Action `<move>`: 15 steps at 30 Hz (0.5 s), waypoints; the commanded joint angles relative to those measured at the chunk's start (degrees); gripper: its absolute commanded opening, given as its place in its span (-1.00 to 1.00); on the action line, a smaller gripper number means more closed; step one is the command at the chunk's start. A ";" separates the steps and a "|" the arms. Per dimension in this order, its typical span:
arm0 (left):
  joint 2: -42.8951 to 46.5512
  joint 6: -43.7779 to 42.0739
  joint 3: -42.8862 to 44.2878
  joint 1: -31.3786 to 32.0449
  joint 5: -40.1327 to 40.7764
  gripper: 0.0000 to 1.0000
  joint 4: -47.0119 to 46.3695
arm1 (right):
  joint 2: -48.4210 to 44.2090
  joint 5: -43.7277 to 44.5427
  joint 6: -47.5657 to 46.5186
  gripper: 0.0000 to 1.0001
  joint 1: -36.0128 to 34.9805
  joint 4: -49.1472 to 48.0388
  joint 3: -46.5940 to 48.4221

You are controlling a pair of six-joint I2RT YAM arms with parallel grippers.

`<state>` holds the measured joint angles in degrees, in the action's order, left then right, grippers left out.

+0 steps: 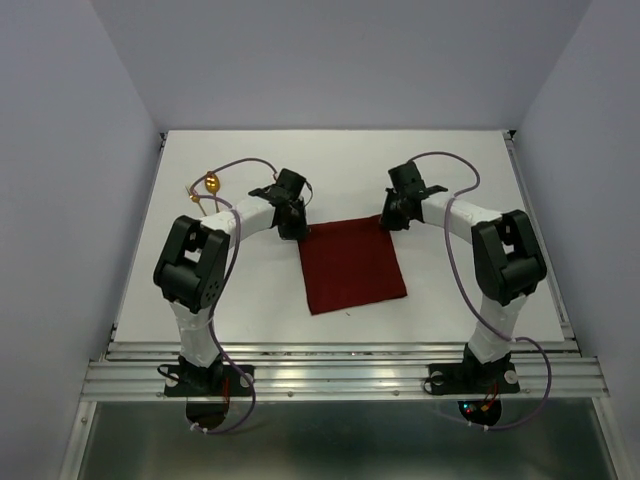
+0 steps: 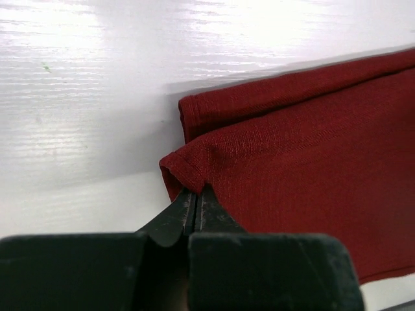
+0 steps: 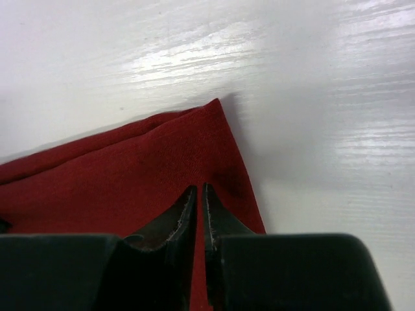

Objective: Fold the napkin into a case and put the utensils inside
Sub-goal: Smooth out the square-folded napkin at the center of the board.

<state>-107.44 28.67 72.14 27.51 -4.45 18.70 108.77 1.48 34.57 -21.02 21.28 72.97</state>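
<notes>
Left end effector [image 2: 196,191] is closed; the far left corner of the napkin [image 1: 352,268] is pinched between its fingertips. In the left wrist view the pinched corner is bunched and lifted slightly off a second cloth layer, whose edge is seen just beyond it toward the top of the frame.

Right end effector [image 3: 198,188] is set on the napkin close to its upper right corner. Its jaws are almost together, with a thin slit left and red cloth seen through it. Whether cloth is actually clamped cannot be told. A fold line or second layer is seen along the cloth's far edge in the right wrist view.

In the top view the napkin is laid at frame centre on the white worktop [image 1: 340,165], slightly rotated. Its upper edge is spanned by the two end effectors, left one at the upper left corner, right one at the upper right. The rest of the cloth is flat.

Gold spoon [image 1: 211,183] is seen at upper left of the top view, well apart from the napkin, beside the left arm. Thin gold handles are visible next to it; a fork cannot be made out clearly.
</notes>
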 commanded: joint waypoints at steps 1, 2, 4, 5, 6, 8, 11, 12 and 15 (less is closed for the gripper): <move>7.41 -1.24 4.06 0.18 1.02 -1.00 0.98 | -7.60 0.37 -1.87 -0.72 0.27 -1.33 -0.46; 7.85 -1.24 5.11 0.44 1.54 -1.00 1.86 | -9.18 0.20 -2.05 -0.71 0.27 -1.33 -0.81; 7.94 -1.16 6.08 0.62 1.72 -1.00 2.57 | -10.50 -0.07 -2.05 -0.71 0.27 -1.33 -0.99; 7.68 -0.98 6.95 0.62 1.81 -1.00 2.83 | -11.38 -0.33 -2.05 -0.70 0.27 -1.33 -0.99; 7.42 -0.98 7.22 0.62 1.90 -1.00 2.66 | -11.65 -0.51 -1.96 -0.70 0.27 -1.33 -1.16; 6.20 -1.07 8.36 0.62 2.43 -1.00 2.40 | -11.91 -0.77 -1.87 -0.70 0.27 -1.33 -1.51; 1.54 -1.50 10.30 0.62 2.95 -1.00 1.70 | -11.48 -0.95 -1.61 -0.68 0.27 -1.33 -2.57; -1.52 -1.68 10.82 0.62 3.65 -0.87 1.34 | -11.39 -0.95 -1.52 -0.68 0.27 -1.33 -3.09; -5.58 -1.86 14.43 0.71 7.34 -0.08 4.67 | -12.09 -0.95 -1.61 -0.59 0.27 -1.41 -5.90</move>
<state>-108.44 27.88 83.07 28.01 -1.78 20.16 97.51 0.82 33.63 -21.02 20.58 69.82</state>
